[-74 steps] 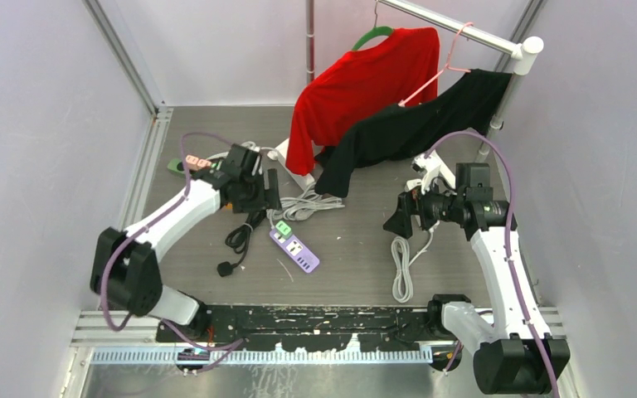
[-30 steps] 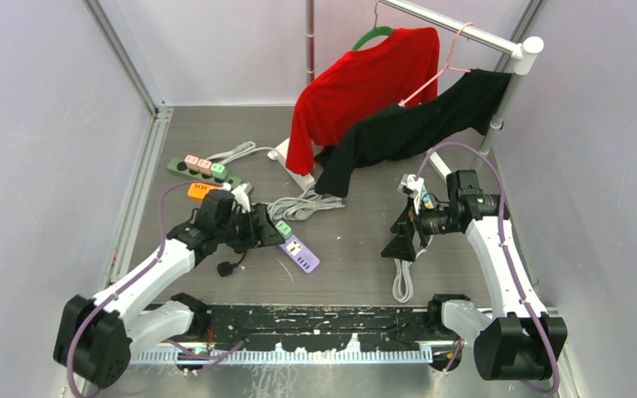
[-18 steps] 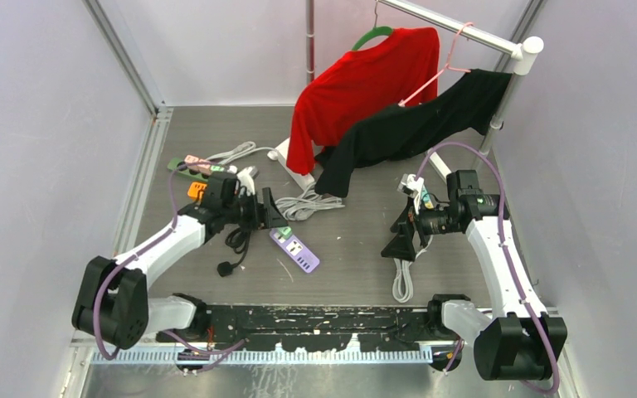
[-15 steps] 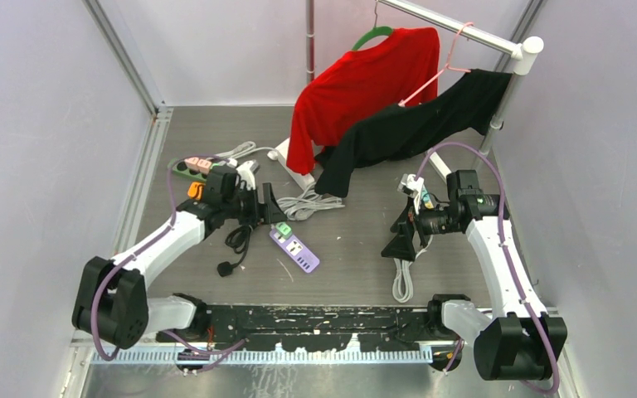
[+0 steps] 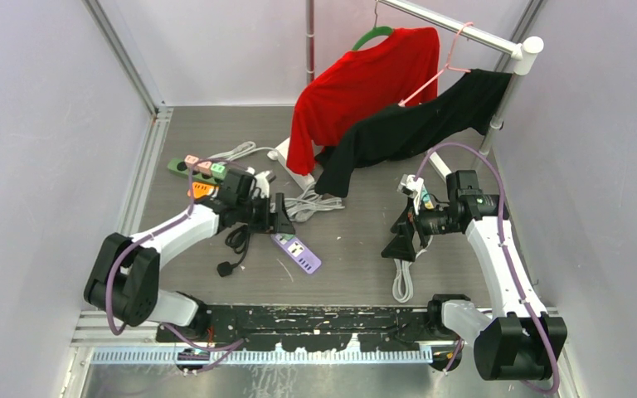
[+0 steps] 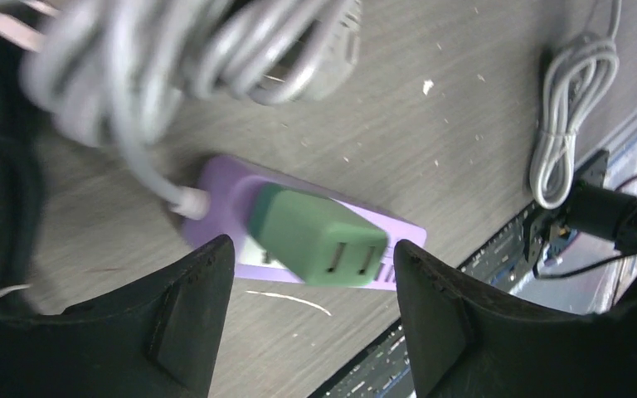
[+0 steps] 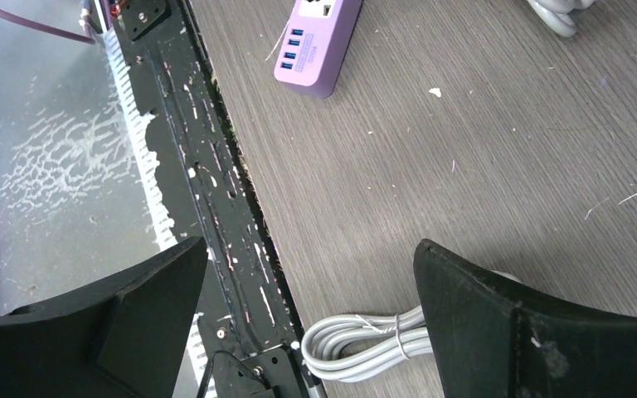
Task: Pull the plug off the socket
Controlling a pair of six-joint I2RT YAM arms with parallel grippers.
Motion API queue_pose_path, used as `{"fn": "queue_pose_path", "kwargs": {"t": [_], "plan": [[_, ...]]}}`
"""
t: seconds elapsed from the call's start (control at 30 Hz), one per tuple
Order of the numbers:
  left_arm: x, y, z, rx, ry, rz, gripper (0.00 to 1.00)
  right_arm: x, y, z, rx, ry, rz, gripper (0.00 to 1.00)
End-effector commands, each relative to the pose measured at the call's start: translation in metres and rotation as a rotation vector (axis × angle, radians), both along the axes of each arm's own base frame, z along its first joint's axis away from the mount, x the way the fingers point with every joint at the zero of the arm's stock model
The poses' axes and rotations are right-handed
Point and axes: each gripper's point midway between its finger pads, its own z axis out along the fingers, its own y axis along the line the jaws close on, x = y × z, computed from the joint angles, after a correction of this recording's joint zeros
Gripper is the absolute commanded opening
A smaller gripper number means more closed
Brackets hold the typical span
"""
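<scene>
- left claw (image 6: 313,250) apart, one finger either side of the green plug (image 6: 319,240), not touching it
- plug sits in the purple socket strip (image 6: 220,199) on the tabletop (image 6: 431,149)
- right claw (image 7: 311,249) wide apart, near a coiled grey cable (image 7: 365,340)

Pale lilac walls (image 5: 50,124) enclose the cell, framed by slanting aluminium profiles (image 5: 124,58). The grey wood-grain table (image 5: 357,274) is evenly lit and flecked with white scraps. A round metal clothes rail (image 5: 431,15) crosses the far right corner. A scratched black strip (image 5: 315,319) edges the near side.
</scene>
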Motion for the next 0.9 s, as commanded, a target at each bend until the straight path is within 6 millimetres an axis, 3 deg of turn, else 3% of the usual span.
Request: {"fn": "queue_pose_path", "kwargs": {"t": [0.0, 0.23, 0.33, 0.43, 0.53, 0.7, 0.87], "plan": [[-0.023, -0.030, 0.006, -0.068, 0.031, -0.080, 0.70, 0.003, 0.002, 0.004, 0.011, -0.035, 0.014, 1.00], [-0.048, -0.080, 0.008, -0.169, 0.060, -0.121, 0.68, 0.002, 0.004, 0.001, 0.004, -0.035, 0.022, 1.00], [-0.048, -0.098, 0.019, -0.202, 0.042, -0.139, 0.68, 0.002, 0.005, 0.001, 0.000, -0.036, 0.023, 1.00], [-0.046, -0.104, 0.037, -0.211, -0.008, -0.154, 0.68, 0.002, 0.005, 0.000, -0.006, -0.037, 0.026, 1.00], [-0.046, -0.091, 0.050, -0.152, -0.070, -0.154, 0.69, 0.001, 0.005, 0.001, -0.009, -0.045, 0.030, 1.00], [-0.044, -0.049, 0.080, 0.036, -0.226, -0.165, 0.71, 0.001, 0.006, 0.001, -0.009, -0.049, 0.034, 1.00], [-0.036, -0.020, 0.103, 0.185, -0.416, -0.243, 0.81, 0.000, 0.007, 0.002, -0.005, -0.056, 0.038, 1.00]]}}
